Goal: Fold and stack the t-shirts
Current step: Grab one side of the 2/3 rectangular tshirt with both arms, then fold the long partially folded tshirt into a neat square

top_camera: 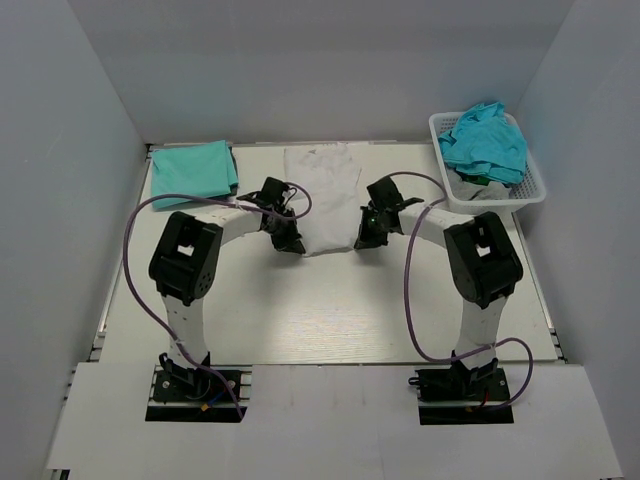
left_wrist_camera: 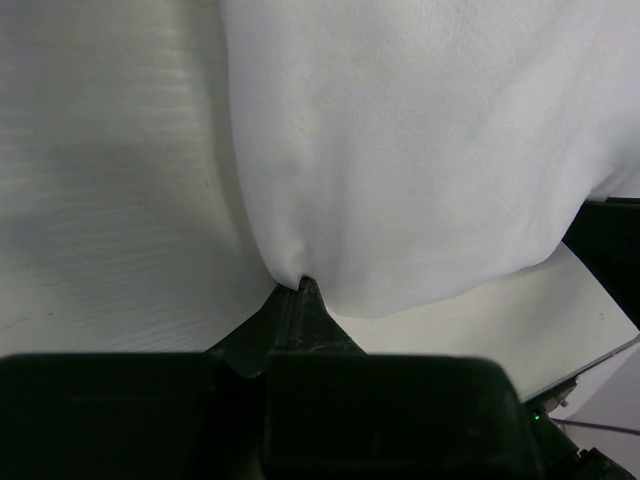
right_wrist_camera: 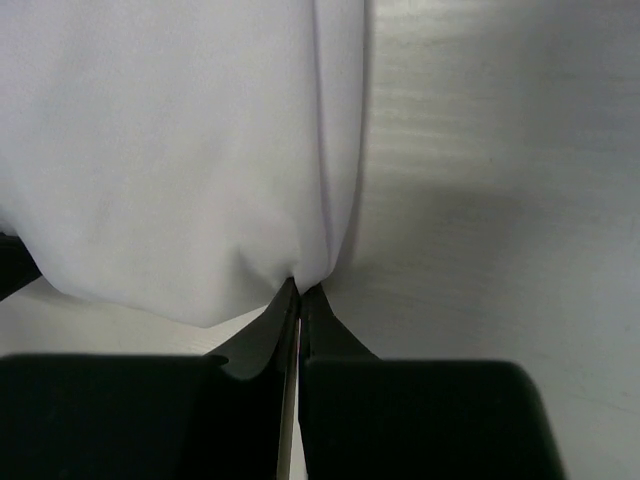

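A white t-shirt (top_camera: 326, 195) lies spread along the middle of the table, running from the back edge toward the arms. My left gripper (top_camera: 287, 243) is shut on its near left corner, and the cloth (left_wrist_camera: 420, 150) bunches right at the tips (left_wrist_camera: 303, 287). On the near right corner my right gripper (top_camera: 366, 240) is pinched shut, with white cloth (right_wrist_camera: 170, 150) gathered at its tips (right_wrist_camera: 300, 287). A folded teal t-shirt (top_camera: 193, 168) rests at the back left. More teal t-shirts (top_camera: 487, 142) are heaped in the basket.
A white plastic lattice basket (top_camera: 532, 190) stands at the back right corner of the table. Grey walls enclose the table on three sides. Purple cables loop from both arms over the table's near half.
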Motion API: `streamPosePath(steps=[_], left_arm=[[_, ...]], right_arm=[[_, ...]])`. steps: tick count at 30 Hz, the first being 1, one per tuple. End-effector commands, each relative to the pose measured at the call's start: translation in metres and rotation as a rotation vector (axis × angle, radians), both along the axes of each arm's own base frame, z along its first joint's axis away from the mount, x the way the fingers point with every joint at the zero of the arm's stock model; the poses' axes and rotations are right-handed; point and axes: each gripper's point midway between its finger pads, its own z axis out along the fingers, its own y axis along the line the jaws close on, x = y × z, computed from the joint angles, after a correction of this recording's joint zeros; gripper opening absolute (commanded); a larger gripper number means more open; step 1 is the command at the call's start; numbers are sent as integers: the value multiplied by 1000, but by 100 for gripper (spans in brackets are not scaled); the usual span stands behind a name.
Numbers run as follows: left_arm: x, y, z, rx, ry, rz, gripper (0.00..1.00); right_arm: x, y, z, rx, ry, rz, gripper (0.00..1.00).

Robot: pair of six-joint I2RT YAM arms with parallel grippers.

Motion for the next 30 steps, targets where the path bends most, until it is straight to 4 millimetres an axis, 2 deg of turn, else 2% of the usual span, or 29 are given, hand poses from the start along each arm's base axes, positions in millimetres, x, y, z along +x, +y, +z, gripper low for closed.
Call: streamPosePath(steps=[1,2,3,4,6,7,8,9,10,11,12,14,15,16,18,19,20,23,26,29,30], left_arm=[[-35,5,-19,51,121,-20,0],[-37,6,-15,52,124,-20,0],[-41,6,-6,55,109,-26,0],[-51,10,-3,67,133,-26,0],[-63,15,7,86,148,-31,0],[-76,21,17,97,170,-31,0],[-87,23,21,105,185,-41,0],[-94,21,29,98,190,-55,0],[-109,27,32,111,237,-58,0],[-118,23,47,78,232,-89,0],[-129,23,52,75,249,-103,0],[-153,24,67,58,309,-136,0],[-159,27,78,54,301,-137,0],[-173,29,88,57,337,-150,0],[-185,30,108,22,343,-161,0],[-189,30,117,8,350,-152,0],[-198,31,125,-3,382,-156,0],[-204,25,148,-48,372,-171,0],[-198,17,163,-82,353,-195,0],[-178,8,178,-97,285,-209,0],[-173,6,175,-90,290,-218,0]], right_arm=[[-7,5,19,41,-52,8,0],[-12,3,18,39,-43,8,0],[-15,1,31,43,-67,11,0],[-30,-8,26,8,-8,11,0],[-46,-17,26,-17,26,23,0],[-58,-23,40,-16,33,27,0],[-74,-29,34,-30,68,43,0],[-84,-27,45,4,72,62,0],[-97,-30,57,22,81,79,0],[-119,-32,61,35,117,106,0],[-133,-37,62,31,154,120,0],[-154,-36,86,95,148,168,0],[-176,-44,85,78,215,173,0],[-186,-44,101,126,195,195,0],[-210,-52,110,122,264,201,0],[-219,-51,123,154,249,229,0],[-223,-51,129,172,258,231,0],[-234,-52,150,212,245,252,0],[-233,-49,167,238,211,276,0],[-228,-50,167,228,208,267,0],[-223,-52,162,204,214,243,0]])
